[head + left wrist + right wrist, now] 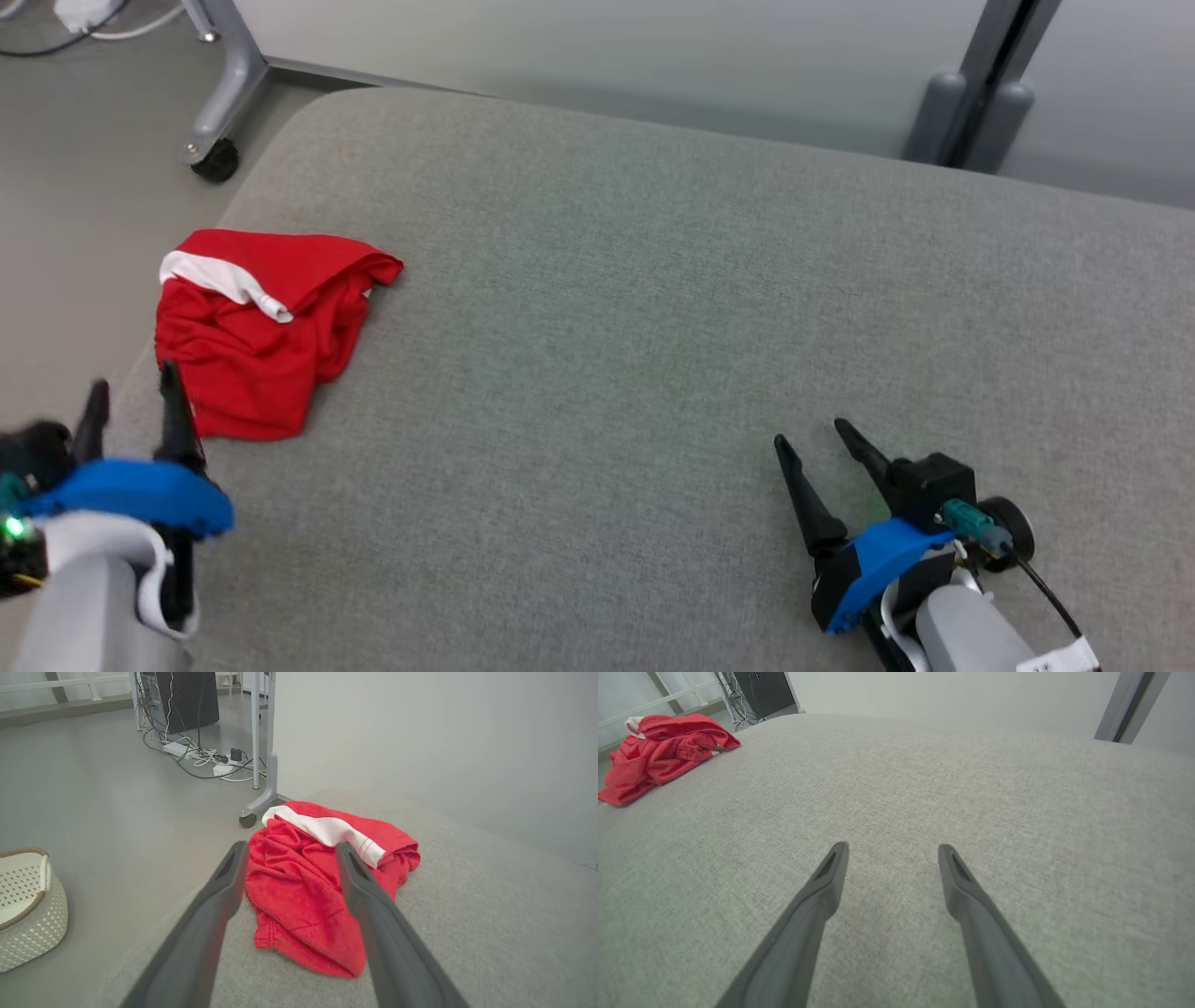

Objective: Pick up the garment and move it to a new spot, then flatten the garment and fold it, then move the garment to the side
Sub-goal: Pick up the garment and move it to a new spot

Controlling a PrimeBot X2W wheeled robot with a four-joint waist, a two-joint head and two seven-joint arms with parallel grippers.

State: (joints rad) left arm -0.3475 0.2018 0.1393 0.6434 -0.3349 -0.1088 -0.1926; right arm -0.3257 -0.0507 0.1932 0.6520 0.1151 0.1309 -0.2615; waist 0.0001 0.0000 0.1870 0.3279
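The one container in view is a white perforated plastic basket with a brown rim, standing on the grey floor at the left of the left wrist view. Its interior is seen at a shallow angle, so its contents cannot be determined.

A white tag is fixed to the right arm at the bottom edge of the head view. It carries dark marks that are too small to read.

The crumpled red fabric garment with a white band lies on the grey woven upholstered surface, close to that surface's left edge and towards its far left corner. The white band runs across the far part of the heap.

The left gripper stands just before the near edge of the garment with its two dark fingers spread wide and nothing between them. Whether a fingertip touches the cloth cannot be determined. In the left wrist view, the garment shows between and beyond the fingers.

The right gripper is over bare upholstery, well apart from the garment, with its fingers equally wide and holding nothing.

A grey metal frame leg with a black caster stands on the floor beyond the corner of the surface.
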